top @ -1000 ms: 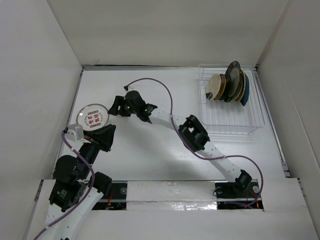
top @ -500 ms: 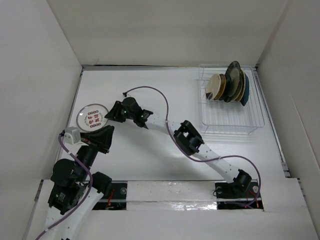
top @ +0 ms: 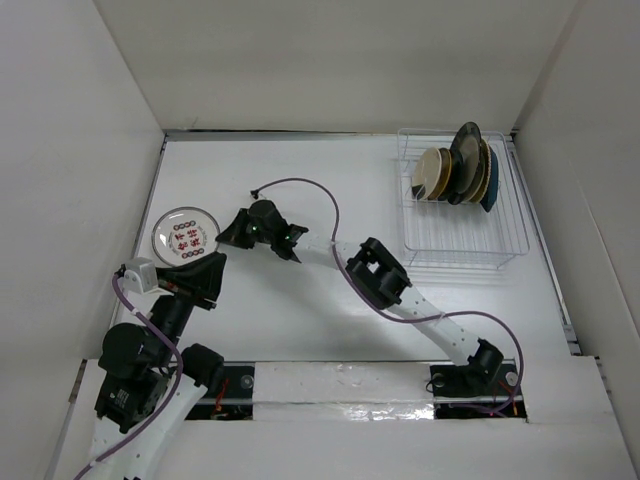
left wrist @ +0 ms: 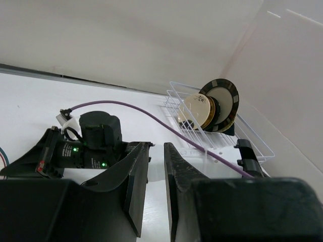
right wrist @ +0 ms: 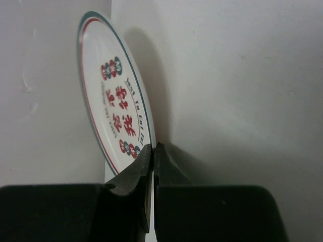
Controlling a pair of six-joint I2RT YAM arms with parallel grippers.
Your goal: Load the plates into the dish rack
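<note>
A white plate (top: 186, 232) with red marks lies at the table's left, near the side wall. My right gripper (top: 223, 236) reaches across to its right edge and is shut on the rim; in the right wrist view the fingertips (right wrist: 153, 147) meet right at the plate's (right wrist: 118, 101) edge. The left gripper (top: 214, 262) hovers near the plate, its jaws a narrow gap apart with nothing between them (left wrist: 156, 147). The dish rack (top: 462, 240) stands at the back right with several plates (top: 455, 170) upright at its far end; the left wrist view shows the plates (left wrist: 209, 107) too.
White walls close the table in on the left, back and right. The right arm's purple cable (top: 300, 185) arcs above its wrist. The near half of the rack (left wrist: 252, 146) holds no plates.
My right gripper has slid left to the plate and closed on its rim. The left arm has drawn back a little toward the near edge.
</note>
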